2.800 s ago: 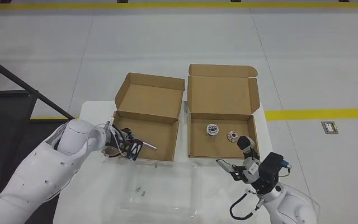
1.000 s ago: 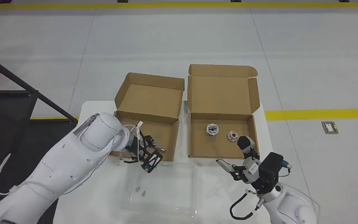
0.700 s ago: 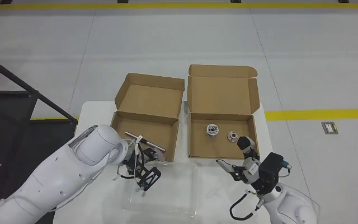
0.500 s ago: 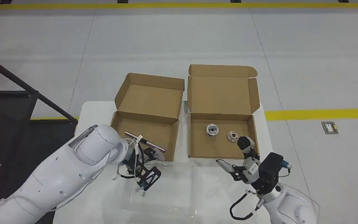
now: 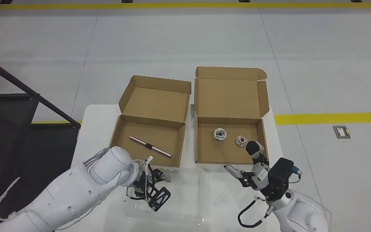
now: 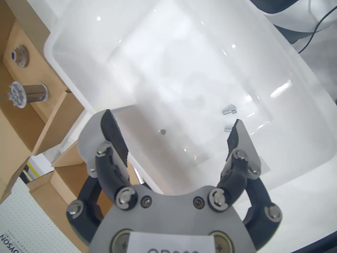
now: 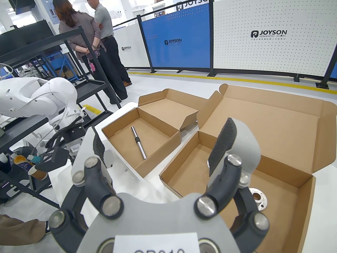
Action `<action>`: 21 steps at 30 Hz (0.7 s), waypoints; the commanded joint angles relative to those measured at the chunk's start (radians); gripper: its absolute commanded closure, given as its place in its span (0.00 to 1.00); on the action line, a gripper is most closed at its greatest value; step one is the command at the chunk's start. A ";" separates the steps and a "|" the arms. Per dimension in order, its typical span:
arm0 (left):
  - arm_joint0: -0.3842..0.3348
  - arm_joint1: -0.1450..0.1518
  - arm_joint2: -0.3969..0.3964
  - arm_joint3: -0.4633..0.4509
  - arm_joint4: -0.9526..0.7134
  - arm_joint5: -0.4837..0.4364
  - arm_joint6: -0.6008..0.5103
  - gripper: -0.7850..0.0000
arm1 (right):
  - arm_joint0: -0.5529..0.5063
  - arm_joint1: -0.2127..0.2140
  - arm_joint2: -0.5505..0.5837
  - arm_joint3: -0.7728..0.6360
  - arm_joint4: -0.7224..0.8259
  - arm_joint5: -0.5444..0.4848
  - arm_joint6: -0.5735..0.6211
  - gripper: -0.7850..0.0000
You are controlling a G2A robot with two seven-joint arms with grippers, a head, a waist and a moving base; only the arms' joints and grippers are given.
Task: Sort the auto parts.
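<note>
A thin metal rod (image 5: 149, 147) lies at a slant in the left cardboard box (image 5: 174, 149). It also shows as the rod (image 7: 139, 142) in the right wrist view. My left gripper (image 5: 155, 193) hangs open and holds nothing, over the far left part of the clear plastic tray (image 5: 200, 197). Below it, two small screws (image 6: 229, 110) and a tiny dark piece (image 6: 163, 131) lie on the tray (image 6: 79, 90) floor. The right box (image 5: 259, 148) holds a toothed hub (image 5: 219, 134) and a flange (image 5: 240, 140). My right gripper (image 5: 242, 161) is open beside that box's near edge.
Both boxes have their lids folded back at the far side. The white table (image 5: 93, 116) has bare room left of the boxes. A black shelf rack (image 7: 65, 61) stands past the table's left edge.
The left gripper carried the rod over the left box and let it go there. It has since drawn back, open, over the clear tray. The right arm kept still.
</note>
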 commanded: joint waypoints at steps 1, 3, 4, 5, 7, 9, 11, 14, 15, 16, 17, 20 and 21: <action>0.000 0.000 -0.001 0.000 0.014 0.000 0.011 0.00 | 0.000 0.000 0.000 0.000 0.000 0.000 0.000 0.00; 0.000 0.000 -0.001 0.000 0.014 0.000 0.011 0.00 | 0.000 0.000 0.000 0.000 0.000 0.000 0.000 0.00; 0.000 0.000 -0.001 0.000 0.014 0.000 0.011 0.00 | 0.000 0.000 0.000 0.000 0.000 0.000 0.000 0.00; 0.000 0.000 -0.001 0.000 0.014 0.000 0.011 0.00 | 0.000 0.000 0.000 0.000 0.000 0.000 0.000 0.00; 0.004 0.000 -0.003 0.008 0.014 0.003 0.002 0.00 | 0.000 0.000 0.000 0.000 0.000 0.000 0.000 0.00; 0.024 0.002 -0.009 0.015 -0.002 0.011 -0.031 0.00 | 0.000 0.000 0.000 0.000 0.000 0.000 0.000 0.00; 0.035 0.005 -0.016 0.006 -0.016 0.000 -0.044 0.00 | 0.000 0.000 0.000 0.000 0.000 0.000 0.000 0.00; 0.044 0.015 0.002 0.008 0.002 0.000 -0.065 0.00 | 0.000 0.000 0.000 0.000 0.000 0.000 0.000 0.00; 0.042 0.018 0.009 0.004 0.002 0.000 -0.065 0.00 | 0.000 0.000 0.000 0.000 0.000 0.000 0.000 0.00; 0.040 0.021 0.015 0.006 -0.005 0.000 -0.060 0.00 | 0.000 0.000 0.000 0.000 0.000 0.000 0.000 0.00; 0.038 0.024 0.025 0.010 -0.004 0.000 -0.060 0.00 | 0.000 0.000 0.000 0.000 0.000 0.000 0.000 0.00; 0.022 0.031 0.065 0.022 0.002 0.000 -0.062 0.07 | 0.000 0.000 0.000 0.000 0.000 0.000 0.000 0.00; 0.015 0.032 0.076 0.028 -0.005 0.000 -0.058 0.08 | 0.000 0.000 0.000 0.000 0.000 0.000 0.000 0.00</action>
